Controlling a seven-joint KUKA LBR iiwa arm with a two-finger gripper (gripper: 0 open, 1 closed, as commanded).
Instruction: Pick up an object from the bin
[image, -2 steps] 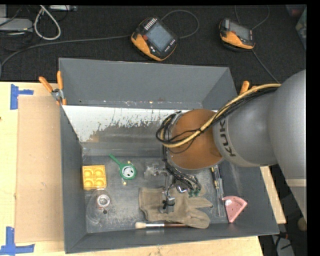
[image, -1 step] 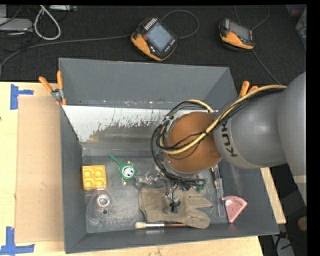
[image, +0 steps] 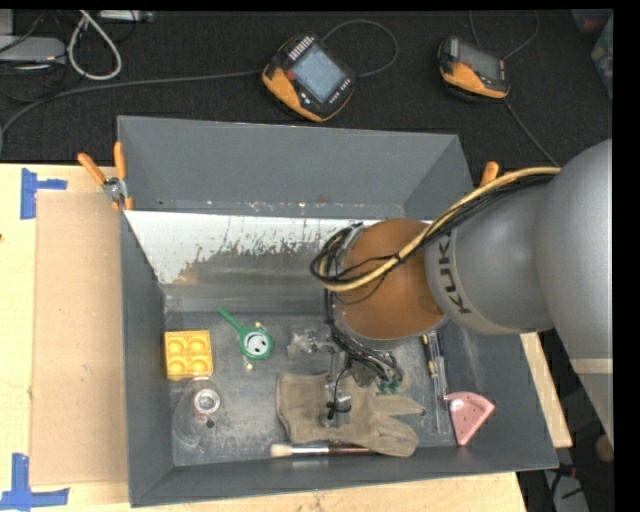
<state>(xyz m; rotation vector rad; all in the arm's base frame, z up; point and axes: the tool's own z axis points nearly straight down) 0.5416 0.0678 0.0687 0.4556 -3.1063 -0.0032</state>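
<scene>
**Desk:** What's nearest you in the bin (image: 290, 185)?

**Me:** A thin paintbrush (image: 322, 450) lying along the near wall, just in front of the tan glove (image: 300, 408). The glove lies flat on the floor, so I'll place everything else from it.

**Desk:** And your gripper?

**Me:** My gripper (image: 338, 405) is down over the middle of the glove. I cannot tell whether it is open or closed, or whether it actually touches the fabric. The orange wrist cover (image: 385, 285) sits above, behind the glove.

**Desk:** What else is around?

**Me:** Right of the glove there's a pink wedge-shaped piece (image: 470, 415). Left of the glove is a clear cup (image: 205, 405). Further back on the left is a yellow block (image: 188, 354) with four round hollows. Between that and the glove's far edge is a green round thing (image: 255, 343) with a short handle. Just behind the glove is a small grey lump (image: 305, 345) that I can't identify.
</scene>
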